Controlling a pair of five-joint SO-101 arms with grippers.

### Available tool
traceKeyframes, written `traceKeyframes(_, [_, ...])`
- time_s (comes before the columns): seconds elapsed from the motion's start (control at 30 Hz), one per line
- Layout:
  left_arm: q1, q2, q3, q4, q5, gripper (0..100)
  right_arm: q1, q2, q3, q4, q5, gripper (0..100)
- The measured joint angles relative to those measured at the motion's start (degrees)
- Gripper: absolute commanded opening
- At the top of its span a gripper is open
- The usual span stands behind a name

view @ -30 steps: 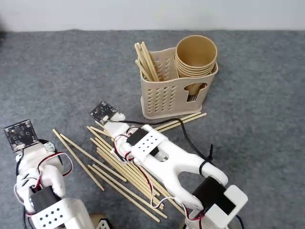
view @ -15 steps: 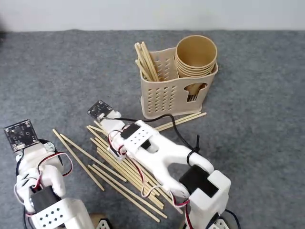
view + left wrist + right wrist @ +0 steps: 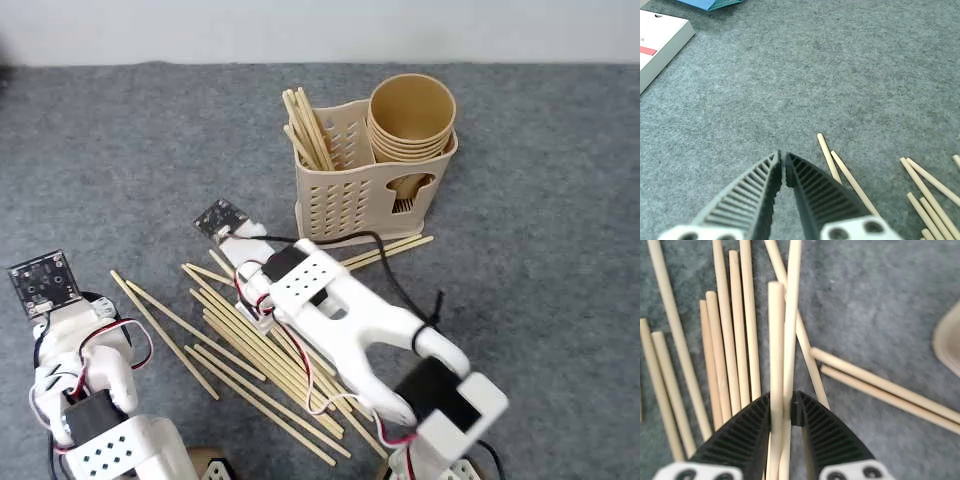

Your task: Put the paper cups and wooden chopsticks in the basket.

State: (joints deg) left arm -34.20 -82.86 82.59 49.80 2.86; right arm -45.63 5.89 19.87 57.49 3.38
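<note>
Right gripper (image 3: 787, 402) pinches chopstick pair (image 3: 775, 340), low over loose chopsticks (image 3: 235, 345) toward table's near edge. Basket (image 3: 350, 205) toward far edge, paper cups (image 3: 410, 140) stacked inside. Advice: lift slowly, keep pair parallel, tip upright over chopstick compartment. Left gripper (image 3: 782, 159) closed, empty, near-left corner.

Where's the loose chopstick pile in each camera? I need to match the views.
High view: the loose chopstick pile lies on the grey carpet, partly under the right arm, short of the basket.
Left wrist view: some of its ends lie past the shut left gripper.
Right wrist view: it spreads ahead of the right gripper, shut on two sticks.
Shared landmark: the grey carpet under it.
</note>
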Motion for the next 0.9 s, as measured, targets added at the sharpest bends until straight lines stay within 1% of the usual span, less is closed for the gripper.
traceKeyframes(0.13, [0.0,0.0,0.0,0.0,0.0,1,0.0,-7.5,0.0,3.6,0.0,0.8])
traceKeyframes(0.27, [0.0,0.0,0.0,0.0,0.0,1,0.0,-15.8,0.0,4.7,0.0,0.8])
traceKeyframes(0.53, [0.0,0.0,0.0,0.0,0.0,1,4.7,-27.6,0.0,4.5,0.0,0.8])
traceKeyframes(0.67, [0.0,0.0,0.0,0.0,0.0,1,7.9,-30.6,-0.4,0.3,0.0,0.8])
traceKeyframes(0.9, [0.0,0.0,0.0,0.0,0.0,1,11.8,-34.5,-0.4,-13.1,0.0,0.8])
